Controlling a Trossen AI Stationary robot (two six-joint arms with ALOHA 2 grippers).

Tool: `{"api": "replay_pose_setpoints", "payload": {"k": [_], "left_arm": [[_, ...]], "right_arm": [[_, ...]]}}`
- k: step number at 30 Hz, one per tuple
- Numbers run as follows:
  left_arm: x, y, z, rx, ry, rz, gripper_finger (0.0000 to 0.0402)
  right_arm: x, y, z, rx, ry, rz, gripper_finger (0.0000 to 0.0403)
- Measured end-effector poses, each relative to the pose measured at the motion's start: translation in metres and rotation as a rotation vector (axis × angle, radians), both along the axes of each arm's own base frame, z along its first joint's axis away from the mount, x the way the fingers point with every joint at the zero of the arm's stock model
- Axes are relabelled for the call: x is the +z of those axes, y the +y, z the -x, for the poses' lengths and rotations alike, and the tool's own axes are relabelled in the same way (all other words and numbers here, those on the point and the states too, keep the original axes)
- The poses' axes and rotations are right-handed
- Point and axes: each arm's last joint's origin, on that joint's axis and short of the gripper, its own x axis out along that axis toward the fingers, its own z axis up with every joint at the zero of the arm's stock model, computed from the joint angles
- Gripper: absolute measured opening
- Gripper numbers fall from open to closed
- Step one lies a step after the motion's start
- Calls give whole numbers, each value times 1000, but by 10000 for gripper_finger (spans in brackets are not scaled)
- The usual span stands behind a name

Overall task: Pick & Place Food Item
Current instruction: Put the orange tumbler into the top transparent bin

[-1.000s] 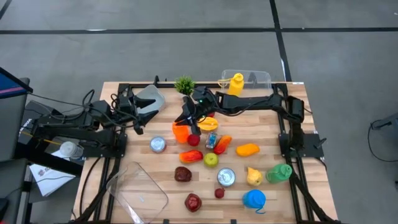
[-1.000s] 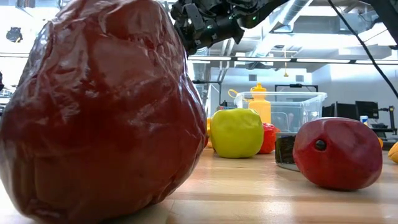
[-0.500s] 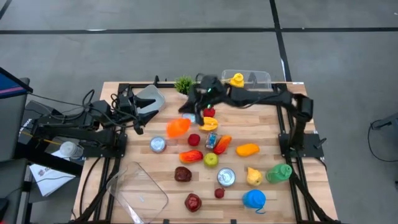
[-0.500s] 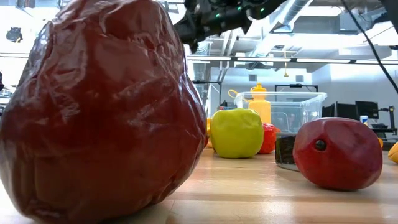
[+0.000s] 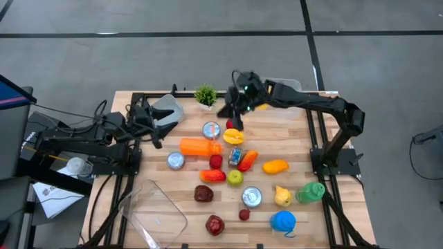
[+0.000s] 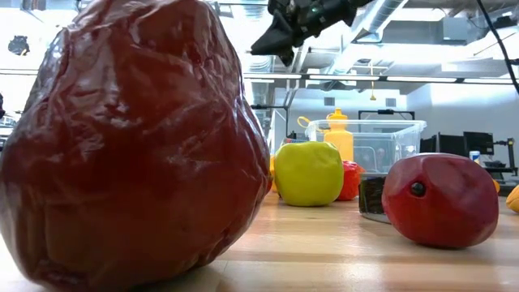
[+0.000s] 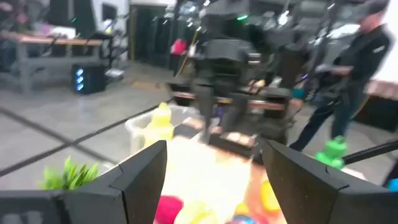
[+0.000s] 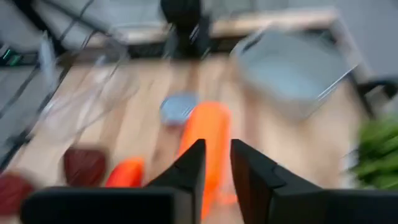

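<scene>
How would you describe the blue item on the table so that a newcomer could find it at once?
Start at the table's near right corner in the high view. The blue bottle lies there, below the green bottle and right of the small red fruit. It is the only blue bottle among the food.

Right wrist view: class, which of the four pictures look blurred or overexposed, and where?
Right wrist view: motion-smeared throughout, the orange bottle streaked. Left wrist view: soft, with the tabletop washed out by glare. Low view: the huge red fruit fills the near foreground; bright ceiling lights behind. High view: evenly lit and sharp.
</scene>
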Motion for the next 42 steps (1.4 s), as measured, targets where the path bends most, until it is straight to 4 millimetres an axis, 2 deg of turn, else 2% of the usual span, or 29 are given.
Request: {"api": "replay_pose_setpoints", "payload": {"k": [3,10,13,16,19,23,30,34,38,42], "left_arm": [[-12,0,-18,-3,94,-4,260],[-42,-2,-71,-118,400,21,264],[-49,-3,-95,-143,522,32,275],[-55,1,-116,-193,617,20,282],[-65,9,-133,-225,698,37,285],[-77,23,-143,-235,824,101,285],[-81,37,-162,-360,838,9,285],[-97,39,-172,-422,891,-14,289],[-108,41,-181,-425,917,-14,311],[-108,46,-189,-423,904,-38,335]], "right_arm": [[-3,10,2,34,55,-3,113],[22,24,28,31,76,10,225],[27,29,35,17,87,26,250],[29,31,38,4,100,39,254],[23,32,39,7,149,25,250],[17,34,37,25,194,23,244],[15,40,38,46,226,18,233],[14,40,40,46,244,12,231],[12,43,41,51,275,2,231],[11,45,42,57,284,0,231]]}}
